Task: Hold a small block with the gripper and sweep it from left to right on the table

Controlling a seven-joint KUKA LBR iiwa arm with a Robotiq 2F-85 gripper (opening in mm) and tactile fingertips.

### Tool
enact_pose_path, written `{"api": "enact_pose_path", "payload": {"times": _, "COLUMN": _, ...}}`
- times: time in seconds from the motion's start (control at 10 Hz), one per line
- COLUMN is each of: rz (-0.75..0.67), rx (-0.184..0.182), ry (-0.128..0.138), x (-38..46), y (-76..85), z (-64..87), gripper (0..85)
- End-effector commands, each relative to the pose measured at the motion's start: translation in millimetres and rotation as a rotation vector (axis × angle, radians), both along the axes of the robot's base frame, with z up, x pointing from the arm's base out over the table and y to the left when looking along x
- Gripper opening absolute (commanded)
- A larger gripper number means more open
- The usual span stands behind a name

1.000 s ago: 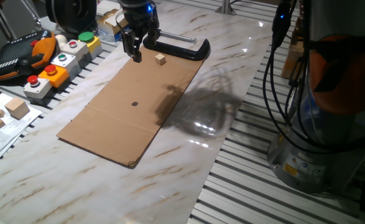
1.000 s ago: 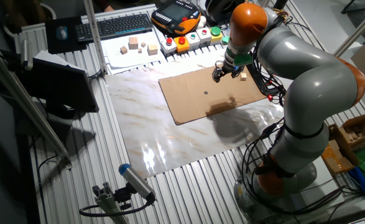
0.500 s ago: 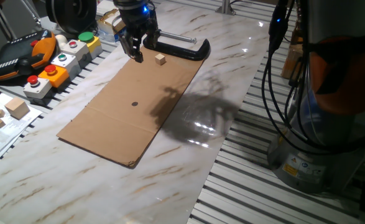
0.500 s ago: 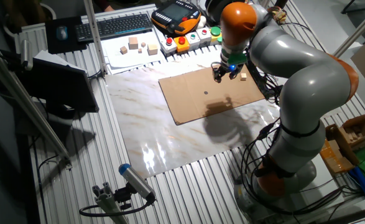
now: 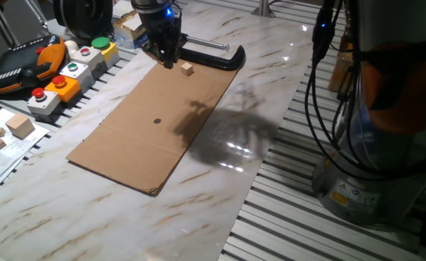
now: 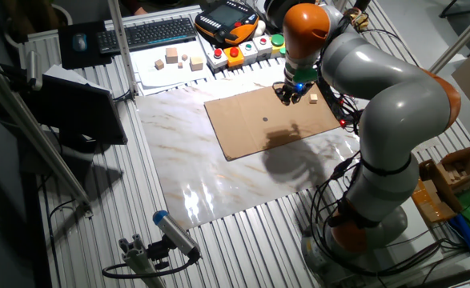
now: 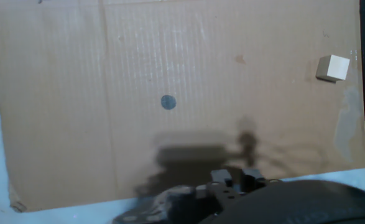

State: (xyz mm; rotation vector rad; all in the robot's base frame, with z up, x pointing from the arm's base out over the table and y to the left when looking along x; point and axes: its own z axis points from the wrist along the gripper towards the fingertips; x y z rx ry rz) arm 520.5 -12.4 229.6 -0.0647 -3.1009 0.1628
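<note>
The small block (image 5: 187, 69) is a tiny tan cube resting on the far end of the cardboard sheet (image 5: 154, 123), which lies on the marble table (image 5: 271, 87). My gripper (image 5: 168, 62) hangs just left of the block, fingers pointing down, well above the cardboard, empty and apart from the block. Its jaws look slightly apart. In the other fixed view the gripper (image 6: 287, 99) is left of the block (image 6: 313, 98). The hand view shows the block (image 7: 331, 67) at the upper right on the cardboard (image 7: 138, 93); the fingertips do not show clearly there.
A black clamp (image 5: 216, 56) lies just behind the block at the cardboard's far edge. Button boxes (image 5: 67, 72) and a pendant stand at the left. Larger pale cubes (image 5: 20, 125) sit on paper at the far left. The robot base and cables (image 5: 372, 145) stand at the right.
My gripper has stayed almost in place, partly closed its fingers, and turned about its axis. The block has not moved.
</note>
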Motion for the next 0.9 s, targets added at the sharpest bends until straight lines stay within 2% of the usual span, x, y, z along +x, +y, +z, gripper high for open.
{"api": "enact_pose_path", "payload": {"times": 0.0, "rz": 0.005, "rx": 0.006, "ry": 0.000, "x": 2.2, "y": -5.6, "z": -2.0, "gripper": 0.7}}
{"api": "enact_pose_path", "payload": {"times": 0.4, "rz": 0.008, "rx": 0.014, "ry": -0.002, "x": 7.9, "y": -25.3, "z": -7.6, "gripper": 0.7}}
{"api": "enact_pose_path", "payload": {"times": 0.6, "rz": -0.032, "rx": 0.086, "ry": 0.007, "x": 9.4, "y": -29.1, "z": -11.3, "gripper": 0.7}}
{"api": "enact_pose_path", "payload": {"times": 0.8, "rz": -0.043, "rx": 0.096, "ry": 0.008, "x": 8.9, "y": -30.2, "z": -11.3, "gripper": 0.7}}
